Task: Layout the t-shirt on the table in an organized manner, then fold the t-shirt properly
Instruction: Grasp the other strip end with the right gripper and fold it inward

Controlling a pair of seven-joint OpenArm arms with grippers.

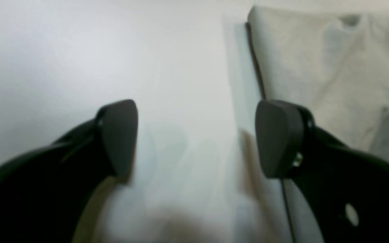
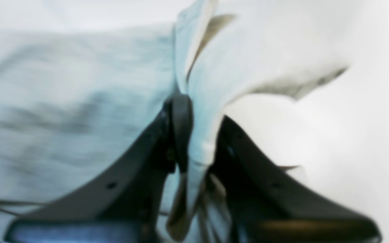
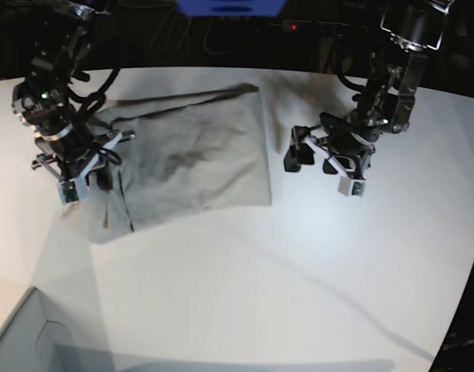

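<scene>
The light grey-beige t-shirt [image 3: 198, 155] lies partly spread on the white table [image 3: 299, 271], toward its left, with its left side bunched and lifted. My right gripper [image 3: 97, 174] is at that bunched left side. In the right wrist view my right gripper [image 2: 198, 114] is shut on a fold of the t-shirt [image 2: 79, 101], and cloth hangs down between the fingers. My left gripper [image 3: 310, 155] hovers open over bare table just right of the shirt. In the left wrist view my left gripper [image 1: 196, 135] holds nothing, and the t-shirt [image 1: 316, 67] lies beyond its right finger.
A pale box corner [image 3: 20, 341] sticks in at the bottom left of the base view. Beyond the table's curved far edge [image 3: 183, 70] are dark equipment and a blue object [image 3: 229, 6]. Bare table surface [image 3: 338, 294] stretches in front and to the right.
</scene>
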